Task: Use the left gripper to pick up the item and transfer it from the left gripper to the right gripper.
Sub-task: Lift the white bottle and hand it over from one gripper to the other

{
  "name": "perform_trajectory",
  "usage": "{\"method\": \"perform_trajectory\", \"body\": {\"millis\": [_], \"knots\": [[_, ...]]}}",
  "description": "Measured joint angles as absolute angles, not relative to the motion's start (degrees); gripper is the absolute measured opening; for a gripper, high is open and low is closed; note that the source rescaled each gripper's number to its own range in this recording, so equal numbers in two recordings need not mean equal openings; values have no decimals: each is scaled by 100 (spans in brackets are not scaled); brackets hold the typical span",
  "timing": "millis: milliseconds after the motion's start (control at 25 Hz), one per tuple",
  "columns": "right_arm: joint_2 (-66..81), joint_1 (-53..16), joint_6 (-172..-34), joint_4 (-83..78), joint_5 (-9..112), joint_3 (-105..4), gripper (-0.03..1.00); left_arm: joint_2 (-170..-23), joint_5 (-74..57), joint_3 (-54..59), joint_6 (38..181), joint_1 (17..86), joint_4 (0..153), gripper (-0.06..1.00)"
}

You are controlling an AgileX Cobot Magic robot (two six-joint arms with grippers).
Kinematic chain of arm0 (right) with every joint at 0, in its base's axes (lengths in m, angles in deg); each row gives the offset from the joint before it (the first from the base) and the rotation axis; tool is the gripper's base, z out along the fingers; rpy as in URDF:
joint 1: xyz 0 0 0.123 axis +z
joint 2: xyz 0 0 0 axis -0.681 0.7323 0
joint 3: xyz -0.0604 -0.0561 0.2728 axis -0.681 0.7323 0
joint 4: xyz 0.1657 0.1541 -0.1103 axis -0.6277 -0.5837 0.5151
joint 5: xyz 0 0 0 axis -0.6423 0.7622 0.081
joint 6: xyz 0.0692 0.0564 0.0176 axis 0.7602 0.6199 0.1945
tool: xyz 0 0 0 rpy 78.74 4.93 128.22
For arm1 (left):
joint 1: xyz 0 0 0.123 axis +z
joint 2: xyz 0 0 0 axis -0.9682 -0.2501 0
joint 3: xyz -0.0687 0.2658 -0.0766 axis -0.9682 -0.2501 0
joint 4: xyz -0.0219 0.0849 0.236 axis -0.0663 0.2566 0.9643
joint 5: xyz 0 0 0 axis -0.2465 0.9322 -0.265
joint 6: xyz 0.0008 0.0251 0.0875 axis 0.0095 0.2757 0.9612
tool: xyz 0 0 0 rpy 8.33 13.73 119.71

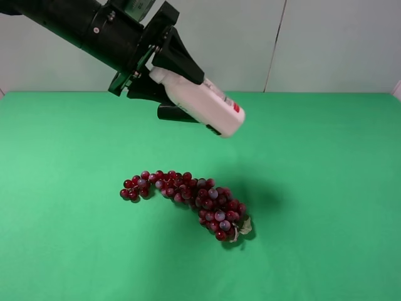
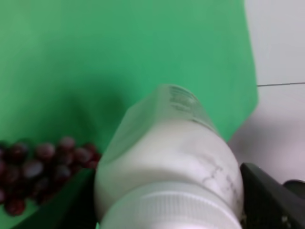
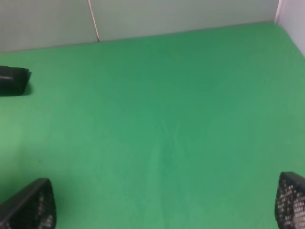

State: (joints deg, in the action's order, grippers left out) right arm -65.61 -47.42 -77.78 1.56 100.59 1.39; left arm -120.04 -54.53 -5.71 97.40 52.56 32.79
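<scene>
My left gripper (image 1: 178, 84) is shut on the white bottle (image 1: 210, 106) near its cap end and holds it in the air above the green table, tilted down to the right. The bottle's label with a red mark faces up. In the left wrist view the bottle (image 2: 167, 157) fills the space between the black fingers (image 2: 271, 200). My right gripper (image 3: 161, 205) is open and empty, with its two fingertips far apart over bare green cloth. It is out of the exterior high view.
A bunch of red grapes (image 1: 188, 200) lies on the green table (image 1: 326, 188) below the bottle and also shows in the left wrist view (image 2: 43, 162). A black object (image 1: 174, 113) lies behind the bottle, and a black object (image 3: 12, 80) shows near the back wall.
</scene>
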Motion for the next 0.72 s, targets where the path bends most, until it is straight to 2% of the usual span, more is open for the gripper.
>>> {"method": "perform_trajectory", "body": {"millis": [440,720], "knots": [[-6561,-4742,-7761,-179,10038,139,100,-12004,-5517,-571,10359,5074,2329,0],[-6189,-4736,-8579,-1414,10010,120,100,-12197,-5747,-571,10452,5062,2141,0]]}}
